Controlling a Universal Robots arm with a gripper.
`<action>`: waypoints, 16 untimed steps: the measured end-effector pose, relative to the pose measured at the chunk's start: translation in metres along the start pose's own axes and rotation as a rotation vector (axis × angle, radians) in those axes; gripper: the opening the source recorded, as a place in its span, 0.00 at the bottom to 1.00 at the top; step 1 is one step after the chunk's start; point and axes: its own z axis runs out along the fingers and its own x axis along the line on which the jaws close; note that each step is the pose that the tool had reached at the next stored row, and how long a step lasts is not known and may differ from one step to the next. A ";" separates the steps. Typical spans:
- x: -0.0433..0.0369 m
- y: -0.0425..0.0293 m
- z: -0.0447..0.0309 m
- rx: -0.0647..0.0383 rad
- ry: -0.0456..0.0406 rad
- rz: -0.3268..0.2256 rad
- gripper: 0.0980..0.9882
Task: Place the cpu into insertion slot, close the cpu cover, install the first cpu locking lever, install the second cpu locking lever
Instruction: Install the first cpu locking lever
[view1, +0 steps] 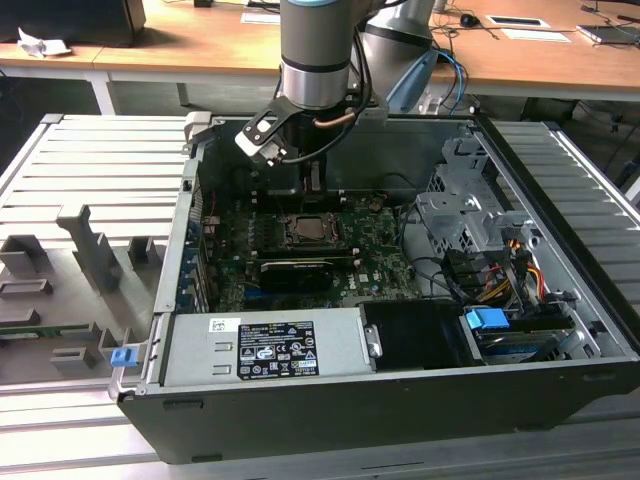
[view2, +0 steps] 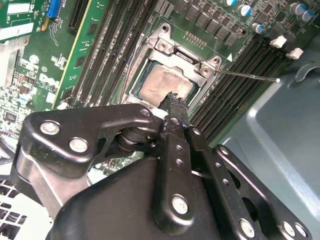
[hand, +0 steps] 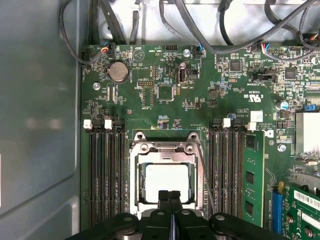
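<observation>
Jaws: the gripper (hand: 169, 196) has its two black metal fingers pressed together, flat faces meeting along one seam, with nothing between them. In the second wrist view the gripper (view2: 175, 100) ends in a narrow ribbed point. The tip hangs over the near edge of the cpu (hand: 165, 181). Whether it touches the chip cannot be told.

Directly under the tip:
- The cpu is one flat square chip with a dull, smeared silver face. It is seated in the insertion slot (hand: 141, 186).
- The cpu cover (hand: 164, 148) is one thin bright steel frame. It lies down around the chip, which shows through the central cut-out.
- One thin wire lever (view2: 250, 76) leaves the far corner of the socket. It stands out straight over the memory slots, clear of the frame.

Flanks:
- Banks of long black memory slots run parallel on both sides of the socket.
- Four white latch tabs (hand: 87, 124) are counted at the far ends of the slots.
- One green memory module (hand: 251, 175) stands in the outermost slot of one bank.

Beyond the tip:
- The green motherboard (hand: 165, 95) is densely populated and carries one round coin cell (hand: 118, 71).
- Black cables (hand: 200, 30) loop along its far edge.

Clearance: a smooth grey steel case wall (hand: 40, 125) rises close beside one slot bank. Above the socket the space is open.
</observation>
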 end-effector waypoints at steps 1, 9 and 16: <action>0.0000 0.0000 -0.0007 0.000 0.0000 0.000 0.01; 0.0001 0.0001 -0.0040 0.000 0.0001 0.000 0.01; 0.0001 0.0002 -0.0055 0.000 -0.0001 0.000 0.01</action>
